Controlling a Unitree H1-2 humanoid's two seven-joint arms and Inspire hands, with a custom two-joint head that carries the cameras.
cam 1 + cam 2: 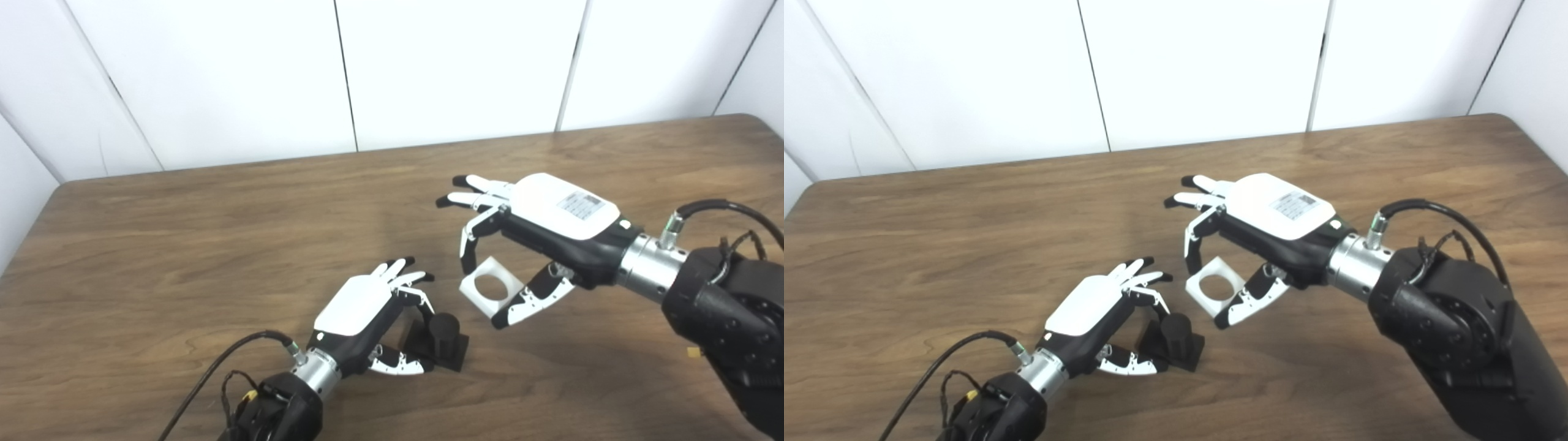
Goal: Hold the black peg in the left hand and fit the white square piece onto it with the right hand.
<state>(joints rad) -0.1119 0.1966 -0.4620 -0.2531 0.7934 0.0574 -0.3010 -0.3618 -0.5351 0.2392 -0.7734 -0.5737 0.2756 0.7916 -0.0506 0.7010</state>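
Both eye views near-identical; right eye view shows more of right arm, nothing extra. One peg (442,331), black, upright on its black base on table (184,245), near front edge. Left hand (373,312) grasping base, thumb in front, fingers behind. One white square (490,286) with round hole, pinched in right hand (539,239), tilted, up-right of peg, apart from it. Two hands total.

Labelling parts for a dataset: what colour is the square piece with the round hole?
White; the square piece shows best in the left eye view.
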